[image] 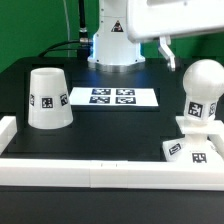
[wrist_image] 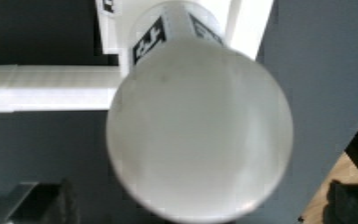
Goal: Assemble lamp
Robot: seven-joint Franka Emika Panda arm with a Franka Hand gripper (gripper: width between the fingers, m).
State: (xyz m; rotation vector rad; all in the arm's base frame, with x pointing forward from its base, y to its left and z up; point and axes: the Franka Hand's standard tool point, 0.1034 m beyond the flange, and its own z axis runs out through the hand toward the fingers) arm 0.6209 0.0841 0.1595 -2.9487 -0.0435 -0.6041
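Lamp, three white plastic parts, each with black-and-white square tags.
- Shade [image: 48,98]: tapered cup, standing wide end down at the exterior view's left, alone.
- Base [image: 190,151]: flat square block at the exterior view's right front, just beside the rail.
- Bulb [image: 203,86]: rounded head on a tagged stem, upright on the base.

Surface [image: 110,128]: black, bordered at front and left by a white rail [image: 100,172]. The marker board [image: 112,97] lies flat at mid-surface, between shade and bulb. Behind it stands the arm's white pedestal [image: 113,45] against a green backdrop with cables.

Gripper [image: 168,58]: hangs above the bulb, in line with it, not touching. The wrist view shows the blurred bulb filling the frame with dark fingers [wrist_image: 30,202] wide apart, holding nothing.
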